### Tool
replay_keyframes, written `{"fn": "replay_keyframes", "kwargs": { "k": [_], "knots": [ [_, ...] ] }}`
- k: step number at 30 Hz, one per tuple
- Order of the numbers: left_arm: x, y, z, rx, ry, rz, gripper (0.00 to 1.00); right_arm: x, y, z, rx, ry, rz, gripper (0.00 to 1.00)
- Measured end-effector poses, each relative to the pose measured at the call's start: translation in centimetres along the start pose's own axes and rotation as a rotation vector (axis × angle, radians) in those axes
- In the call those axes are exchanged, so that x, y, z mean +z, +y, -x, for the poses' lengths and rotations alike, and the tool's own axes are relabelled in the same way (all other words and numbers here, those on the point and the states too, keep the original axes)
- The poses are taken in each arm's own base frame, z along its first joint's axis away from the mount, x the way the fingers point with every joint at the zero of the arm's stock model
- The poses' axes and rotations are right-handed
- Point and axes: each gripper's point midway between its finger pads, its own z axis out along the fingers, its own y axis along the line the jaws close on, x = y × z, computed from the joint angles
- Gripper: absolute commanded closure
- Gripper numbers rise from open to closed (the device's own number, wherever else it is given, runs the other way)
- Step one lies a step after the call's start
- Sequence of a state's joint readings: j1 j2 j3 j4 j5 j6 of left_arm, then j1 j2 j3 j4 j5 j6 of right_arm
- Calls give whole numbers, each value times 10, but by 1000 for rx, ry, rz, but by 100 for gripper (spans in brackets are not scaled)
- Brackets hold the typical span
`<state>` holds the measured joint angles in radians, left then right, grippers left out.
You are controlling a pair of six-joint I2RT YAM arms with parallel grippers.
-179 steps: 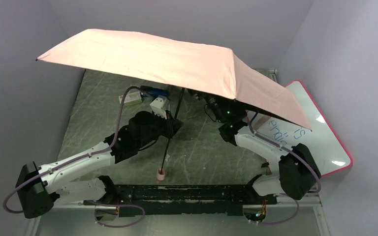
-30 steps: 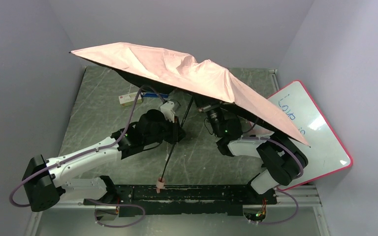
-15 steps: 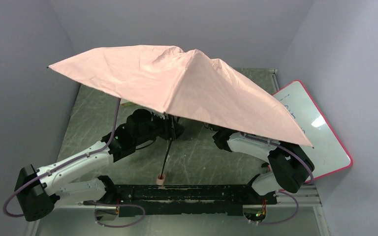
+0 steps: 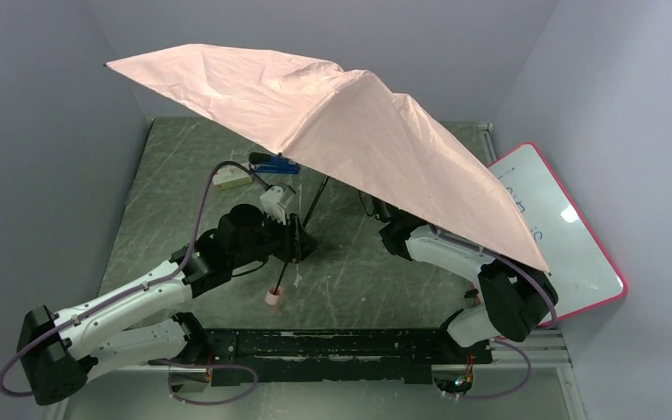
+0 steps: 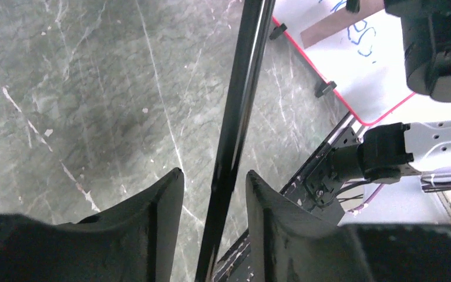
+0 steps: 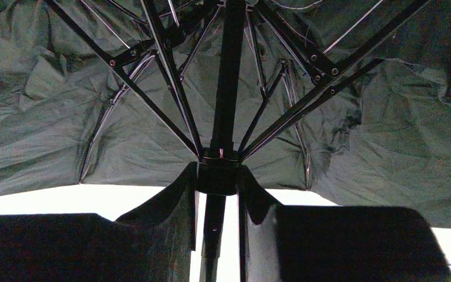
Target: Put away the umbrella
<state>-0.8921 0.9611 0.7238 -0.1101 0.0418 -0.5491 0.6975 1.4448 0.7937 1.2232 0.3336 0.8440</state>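
Top external view: the umbrella [image 4: 350, 122] is still spread wide, tilted above the counter [image 4: 175, 175] and hiding the right arm's wrist. The left gripper [image 5: 214, 172] has let go, its jaws spread around the shaft [image 5: 241, 100]. The right gripper [image 6: 217, 170] has its jaws pinching the runner.

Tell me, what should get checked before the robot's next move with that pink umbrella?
1. The umbrella collapsed: not ok, spread wide.
2. Right gripper holding the sliding hub under the ribs: ok.
3. Left gripper clamped on the shaft: not ok, open with gaps beside it.
4. Handle resting on the table: cannot tell.
5. Canopy clear of the whiteboard: cannot tell.
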Motion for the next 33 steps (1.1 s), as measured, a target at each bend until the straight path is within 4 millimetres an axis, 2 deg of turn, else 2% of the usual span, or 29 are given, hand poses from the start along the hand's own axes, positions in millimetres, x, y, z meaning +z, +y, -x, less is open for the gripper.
{"fn": "replay_keyframes", "kwargs": {
  "k": [1,4,5,6,9,13,17,19,21,24,27,28,33],
  "knots": [
    [-1,1,-2,0,8,3,64,1,-1,2,-5,-4,-2,100],
    [-4,2,-5,5,22,8,89,3,-7,6,-18,-11,-13,100],
    [-5,3,-6,6,25,9,94,3,-8,7,-23,-12,-16,100],
    [-6,2,-7,17,28,5,95,3,-10,7,-29,-9,-20,100],
    [-6,-3,-10,48,43,-21,95,2,-17,1,-52,15,-41,100],
    [-3,-1,-10,60,62,-1,95,2,-22,0,-88,32,-58,100],
    [0,-2,-7,77,69,4,95,-3,-20,4,-109,40,-48,100],
    [2,-1,-10,92,88,6,95,-16,-22,1,-116,54,-53,100],
    [3,2,-22,102,138,11,95,-31,-26,-5,-124,61,-75,100],
    [9,11,-43,111,217,39,95,-59,-32,-28,-123,114,-100,100],
    [22,10,-23,99,152,55,95,-101,-42,-73,-120,282,-112,100],
    [23,10,-17,92,134,61,95,-110,-41,-82,-114,316,-109,100],
    [25,5,-9,94,100,48,95,-112,-32,-76,-102,319,-93,100]
  ]
}}
